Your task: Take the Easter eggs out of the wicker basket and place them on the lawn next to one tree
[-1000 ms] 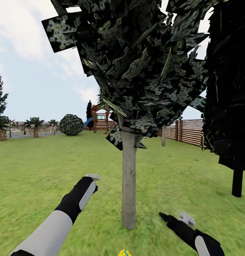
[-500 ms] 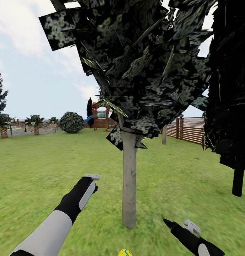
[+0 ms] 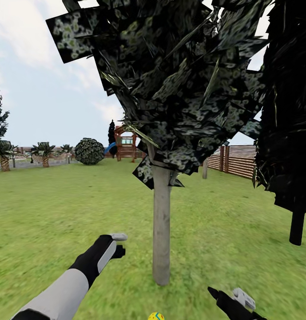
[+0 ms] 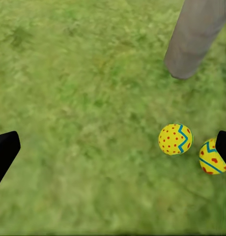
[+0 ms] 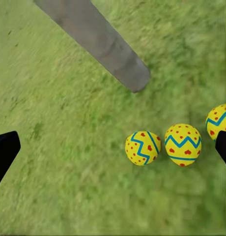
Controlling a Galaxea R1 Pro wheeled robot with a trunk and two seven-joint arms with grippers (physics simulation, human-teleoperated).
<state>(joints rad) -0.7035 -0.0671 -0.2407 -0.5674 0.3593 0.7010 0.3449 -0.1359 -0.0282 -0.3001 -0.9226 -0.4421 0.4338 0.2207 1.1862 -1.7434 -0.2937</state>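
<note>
Three Easter eggs lie on the lawn [image 3: 59, 209] at the foot of the tree [image 3: 161, 231] with the pale grey trunk. The right wrist view has them in a row: egg [image 5: 143, 148], egg [image 5: 183, 144], egg [image 5: 219, 120], beside the trunk [image 5: 98, 39]. Two eggs [image 4: 175, 139] [image 4: 213, 156] lie below the open left gripper [image 4: 113, 152], near the trunk [image 4: 196, 37]. One egg [image 3: 156, 316] peeks in at the head view's lower edge. My left gripper [image 3: 118, 242] hovers left of the trunk. My right gripper [image 5: 113, 150] is open and empty above the eggs. The wicker basket is out of view.
A dark tree with a thin black trunk [image 3: 297, 226] stands to the right. A brown slat fence [image 3: 237, 161] runs behind it. Far back are a round bush [image 3: 89, 151], a playset [image 3: 125, 147] and small palms [image 3: 45, 154]. Open grass spreads to the left.
Both arms have come down and back toward me: the left gripper sits lower beside the trunk, and the right gripper has slid toward the picture's lower right corner. The eggs have not moved.
</note>
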